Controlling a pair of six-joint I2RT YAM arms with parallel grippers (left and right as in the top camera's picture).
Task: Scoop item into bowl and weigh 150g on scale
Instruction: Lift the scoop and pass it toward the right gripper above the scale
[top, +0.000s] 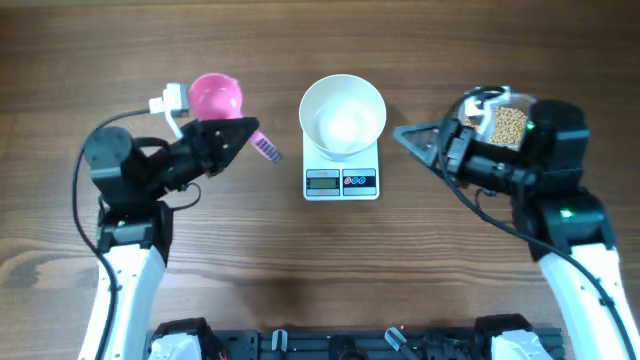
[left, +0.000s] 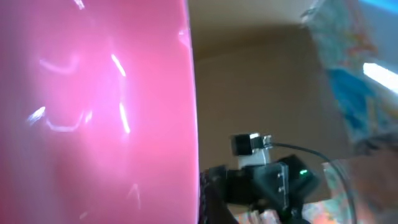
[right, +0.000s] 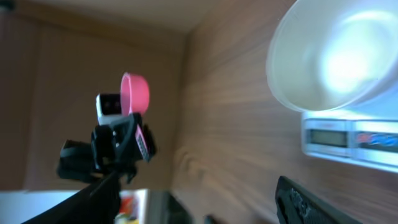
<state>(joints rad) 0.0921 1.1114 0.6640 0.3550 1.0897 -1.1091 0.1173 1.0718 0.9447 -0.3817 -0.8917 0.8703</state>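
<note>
Pink scoop (left: 93, 112): fills the left half of the left-wrist view, blurred, cut off at three edges.
Scale display (top: 321, 181): digits too small to read overhead; smeared in right-wrist view.
Beans (top: 511, 124): partly hidden behind the right arm (top: 555, 150).
Bowl (right: 336, 56): blurred in right-wrist view, cropped at top and right.

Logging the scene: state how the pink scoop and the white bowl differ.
The pink scoop is smaller than the white bowl. The left gripper holds the scoop in shut jaws; the bowl rests on the scale. The scoop has a handle; the bowl has none. Both are round and look empty.
</note>
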